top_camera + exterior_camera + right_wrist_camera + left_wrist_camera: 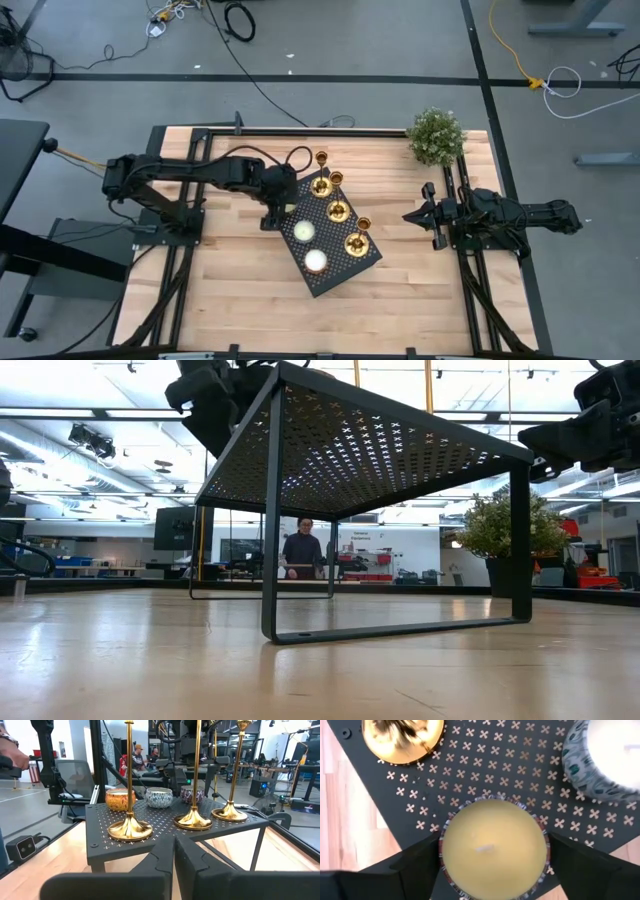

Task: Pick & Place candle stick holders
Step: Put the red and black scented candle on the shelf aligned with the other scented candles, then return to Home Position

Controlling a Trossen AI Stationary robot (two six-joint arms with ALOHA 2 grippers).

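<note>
Because the 3 gold candle stick holders [338, 210] stand in a row along the far side of the black perforated stand [352, 266], we take them in the high view as already placed — upright, bases flat on the deck, with the candles kept to the near side. There the left gripper [287, 208] hangs over the stand's left edge beside the yellowish candle [303, 231], while the white candle [316, 261] sits further along. The right gripper [417, 216] waits well apart, near the potted plant [436, 135], pointed at the stand.

In the low view we see only the stand's underside and legs; a person stands far off in the room behind, so nothing on the deck can be judged from here.

The left wrist view looks straight down on the yellowish candle [494, 846], which lies between the 2 dark fingers [585, 870]. The fingers stand wide on either side of its rim — we judge them released, not gripping, though contact at the rim is hard to rule out. A gold base [402, 739] and a patterned candle tin [606, 760] share the deck.

In the right wrist view the right fingers [165, 865] are pressed together, empty, and all 3 holders [193, 820] stand straight on the stand ahead.
</note>
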